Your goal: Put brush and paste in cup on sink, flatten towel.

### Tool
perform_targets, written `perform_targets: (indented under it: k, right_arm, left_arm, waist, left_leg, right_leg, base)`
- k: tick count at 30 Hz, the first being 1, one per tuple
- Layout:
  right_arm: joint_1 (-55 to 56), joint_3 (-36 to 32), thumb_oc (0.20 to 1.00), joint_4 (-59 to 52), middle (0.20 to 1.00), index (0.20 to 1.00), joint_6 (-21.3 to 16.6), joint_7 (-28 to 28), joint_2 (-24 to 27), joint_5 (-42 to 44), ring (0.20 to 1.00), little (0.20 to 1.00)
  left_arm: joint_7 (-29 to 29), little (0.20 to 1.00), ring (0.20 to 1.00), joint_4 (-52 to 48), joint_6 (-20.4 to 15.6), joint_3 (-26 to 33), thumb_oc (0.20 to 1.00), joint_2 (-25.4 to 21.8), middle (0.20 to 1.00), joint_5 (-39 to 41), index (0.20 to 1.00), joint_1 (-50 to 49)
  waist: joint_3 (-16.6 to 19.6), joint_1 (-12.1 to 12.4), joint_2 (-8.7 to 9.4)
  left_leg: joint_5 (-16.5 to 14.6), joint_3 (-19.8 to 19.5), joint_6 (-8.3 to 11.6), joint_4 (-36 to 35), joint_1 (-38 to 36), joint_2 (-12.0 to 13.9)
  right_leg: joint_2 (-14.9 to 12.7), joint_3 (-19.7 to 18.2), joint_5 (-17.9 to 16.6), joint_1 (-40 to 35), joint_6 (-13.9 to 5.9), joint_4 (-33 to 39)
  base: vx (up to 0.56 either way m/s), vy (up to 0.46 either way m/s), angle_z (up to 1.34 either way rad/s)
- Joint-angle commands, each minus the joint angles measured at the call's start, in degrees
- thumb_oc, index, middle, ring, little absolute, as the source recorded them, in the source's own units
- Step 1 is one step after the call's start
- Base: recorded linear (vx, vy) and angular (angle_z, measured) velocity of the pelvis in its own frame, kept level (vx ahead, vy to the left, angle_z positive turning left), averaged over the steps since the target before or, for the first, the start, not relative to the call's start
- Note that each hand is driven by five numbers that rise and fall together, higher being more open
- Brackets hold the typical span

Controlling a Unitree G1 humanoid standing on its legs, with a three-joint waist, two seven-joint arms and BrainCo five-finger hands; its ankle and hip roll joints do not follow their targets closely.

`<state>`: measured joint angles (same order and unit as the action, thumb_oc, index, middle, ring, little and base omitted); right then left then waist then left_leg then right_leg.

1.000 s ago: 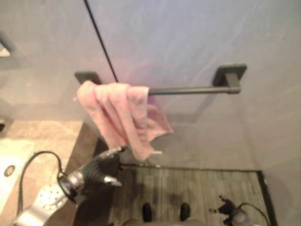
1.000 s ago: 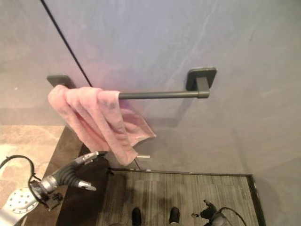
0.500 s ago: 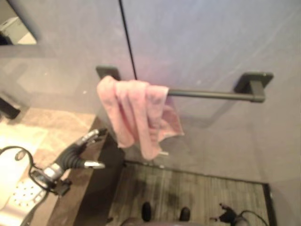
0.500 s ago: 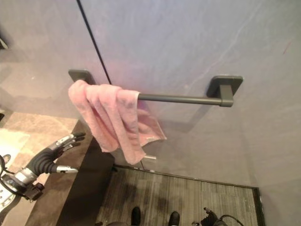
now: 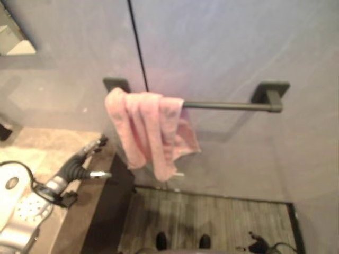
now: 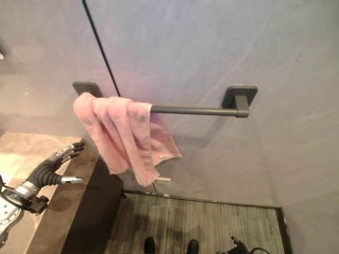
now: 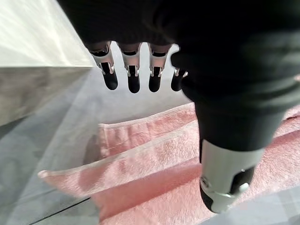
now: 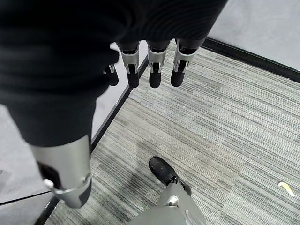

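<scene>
Pink towel (image 5: pixel 148 132) hung bunched at left end of dark bar (image 5: pixel 228 105). Left hand (image 5: pixel 85 161), fingers straight and empty, sat lower left of towel, nearer (right hand (image 8: pixel 150 65) open, low over floor).

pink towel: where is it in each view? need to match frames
Left eye view: pink towel bunched at the left end of the towel bar, upper centre-left.
Right eye view: same spot, upper left, on the bar's left end.
Left wrist view: spread across the lower half, past the left hand.
Right wrist view: not in it.
Shared landmark: the dark towel bar, in both eye views.
</scene>
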<state>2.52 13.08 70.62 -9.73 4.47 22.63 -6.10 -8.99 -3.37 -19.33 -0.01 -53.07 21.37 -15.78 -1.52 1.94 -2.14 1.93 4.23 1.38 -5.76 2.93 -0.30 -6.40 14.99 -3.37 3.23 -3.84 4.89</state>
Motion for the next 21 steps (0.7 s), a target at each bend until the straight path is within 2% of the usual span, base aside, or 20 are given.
perform_targets:
  k: [1, 11, 21]
  right_arm:
    - [-1.1, 1.0, 1.0, 0.1, 1.0, 1.0, -0.5, 0.5, 0.1, 1.9, 1.0, 1.0]
    - [0.2, 0.5, 1.0, 0.9, 1.0, 1.0, -0.1, 0.6, -0.5, 1.1, 1.0, 1.0]
    - [-0.2, 0.4, 1.0, 0.7, 1.0, 1.0, -0.3, 1.5, 0.0, 0.3, 1.0, 1.0]
  left_arm:
    - [2.7, 1.0, 1.0, 1.5, -2.6, 1.2, 1.0, 1.3, 1.0, -2.2, 1.0, 4.7]
    - [3.7, 1.0, 1.0, 4.4, -1.9, -0.7, 1.0, 6.9, 1.0, -2.7, 1.0, 8.2]
    - [4.4, 1.0, 1.0, 4.6, -1.9, -2.0, 1.0, 8.6, 1.0, -4.5, 1.0, 9.6]
  waist:
    - [0.2, -1.7, 3.39]
    - [0.1, -3.0, 4.22]
    - [0.3, -3.5, 4.77]
  left_leg:
    - [-4.6, 4.3, -1.2, 0.8, -0.1, 1.5]
    - [-5.1, 6.0, -1.23, 0.8, -0.5, 2.1]
    - [-5.2, 7.1, -0.91, 0.8, -1.3, 2.8]
  right_leg:
    - [-7.3, -2.4, -4.5, 2.2, -5.8, 0.1]
    - [-6.6, -4.3, -4.5, 3.4, -5.64, 0.1]
    - [-6.0, -5.0, -4.2, 3.2, -5.45, 0.1]
  base:
    - [0.0, 0.013, -0.08]
    - [0.01, 0.008, -0.17]
    - [0.02, -0.01, -0.06]
